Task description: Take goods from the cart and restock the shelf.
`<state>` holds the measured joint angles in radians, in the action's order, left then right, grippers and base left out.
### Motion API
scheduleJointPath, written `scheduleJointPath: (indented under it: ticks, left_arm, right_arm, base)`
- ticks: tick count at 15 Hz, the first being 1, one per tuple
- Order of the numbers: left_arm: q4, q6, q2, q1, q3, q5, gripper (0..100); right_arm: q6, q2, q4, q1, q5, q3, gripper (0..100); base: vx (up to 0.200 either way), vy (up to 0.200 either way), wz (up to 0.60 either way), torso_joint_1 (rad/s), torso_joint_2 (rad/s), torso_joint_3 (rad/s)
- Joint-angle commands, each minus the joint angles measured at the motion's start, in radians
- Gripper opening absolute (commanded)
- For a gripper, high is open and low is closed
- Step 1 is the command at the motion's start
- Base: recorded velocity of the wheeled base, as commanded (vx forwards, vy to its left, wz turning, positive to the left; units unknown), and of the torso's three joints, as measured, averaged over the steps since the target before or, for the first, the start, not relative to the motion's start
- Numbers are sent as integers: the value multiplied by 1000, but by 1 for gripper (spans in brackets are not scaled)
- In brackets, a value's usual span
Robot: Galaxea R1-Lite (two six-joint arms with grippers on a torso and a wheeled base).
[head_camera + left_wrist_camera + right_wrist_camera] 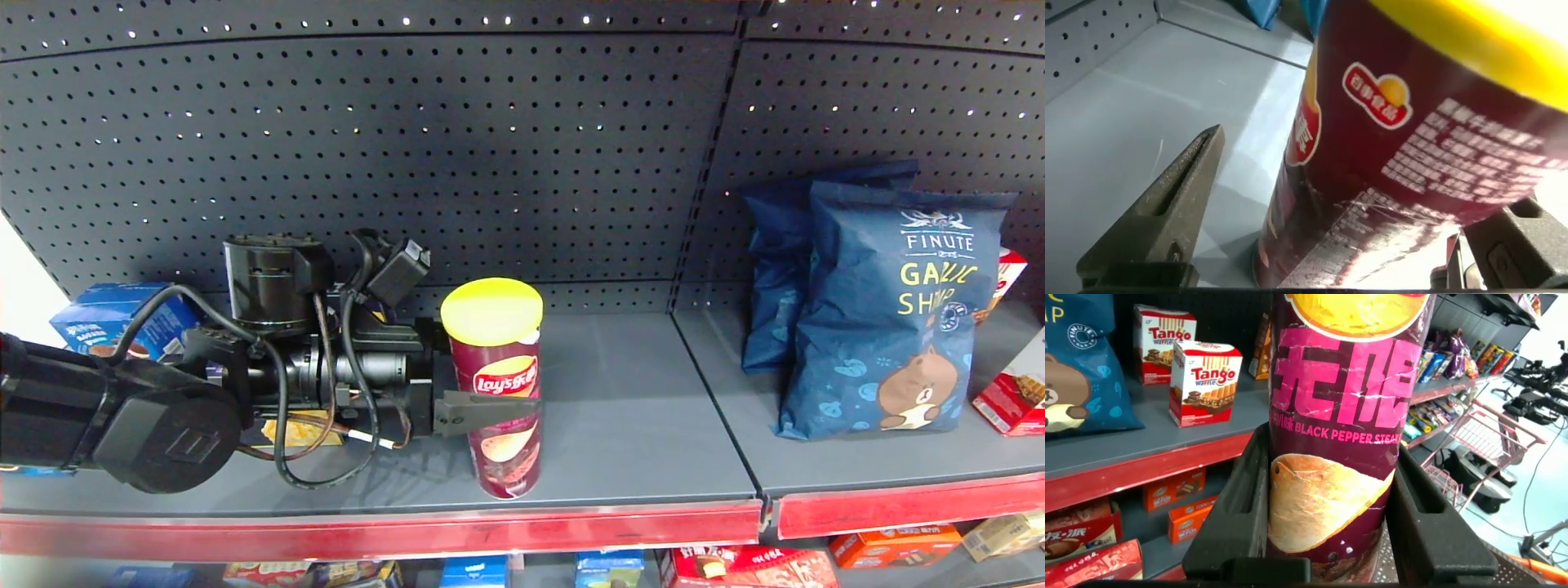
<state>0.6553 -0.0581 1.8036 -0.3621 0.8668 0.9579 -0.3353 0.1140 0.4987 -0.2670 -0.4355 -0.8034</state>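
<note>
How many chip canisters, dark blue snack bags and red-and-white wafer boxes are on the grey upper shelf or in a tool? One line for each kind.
Tall maroon cardboard chip canisters: 2
Dark blue foil snack bags: 2
Red-and-white cardboard wafer boxes: 2
Total: 6

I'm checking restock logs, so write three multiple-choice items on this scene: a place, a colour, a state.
1. Where does the yellow-lidded can stand? A. on the grey shelf B. in a cart C. on the floor
2. What colour are the bags farther right? A. red B. blue C. green
3. How is the right end effector? A. open and empty B. shut on a second can C. shut on a box
Key: 1 A, it stands upright on the shelf deck; 2 B, both bags are dark blue; 3 B, it clamps that can from both sides.
</note>
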Motion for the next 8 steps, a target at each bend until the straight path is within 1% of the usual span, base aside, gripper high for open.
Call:
scheduleJointPath:
  ticks: [1,3,7,8]
  left_arm:
    - [1,1,-27,-1,-22,-1,100]
    - [0,1,-47,0,-38,-1,100]
    - [-3,6,-86,3,-43,-2,100]
    - [-3,4,-93,23,-49,-2,100]
  right_arm:
    - [-1,3,0,0,0,0,0]
    - [-1,3,0,0,0,0,0]
    - [-1,1,1,0,0,3,0]
    - [1,1,1,0,0,3,0]
  base:
    - [0,0,0,0,0,0]
    - [0,0,0,0,0,0]
    - [0,0,0,0,0,0]
    - [0,0,0,0,0,0]
